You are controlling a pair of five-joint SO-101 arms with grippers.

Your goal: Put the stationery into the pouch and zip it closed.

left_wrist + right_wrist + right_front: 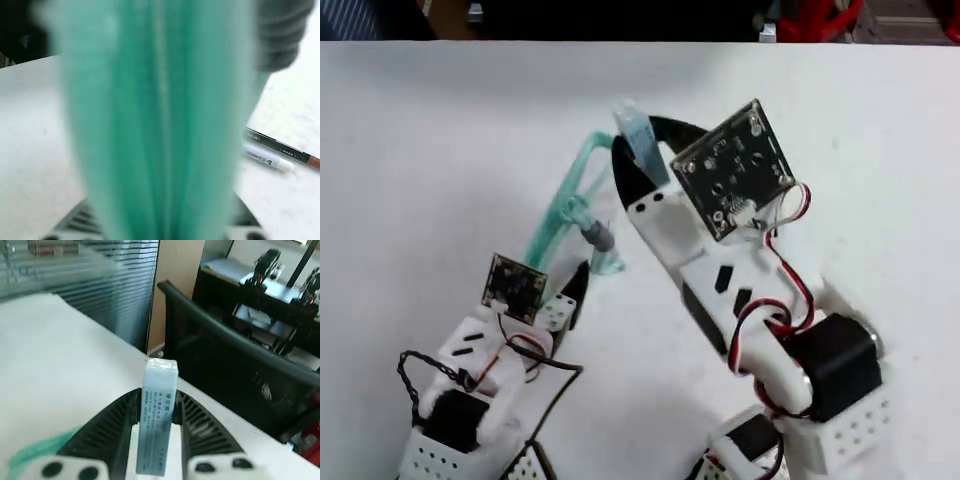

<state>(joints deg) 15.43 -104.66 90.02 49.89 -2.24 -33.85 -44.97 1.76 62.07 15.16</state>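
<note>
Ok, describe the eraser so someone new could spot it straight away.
On the white table, find the right arm, beside the green pouch. Its gripper is shut on the eraser: a pale blue rectangular block, unlike the slim pencil and marker lying flat.

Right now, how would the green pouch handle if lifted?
Probably floppy: the pouch bows along its length. Likely light, since its fabric looks thin and see-through. It may sag beyond a single grip point.
</note>
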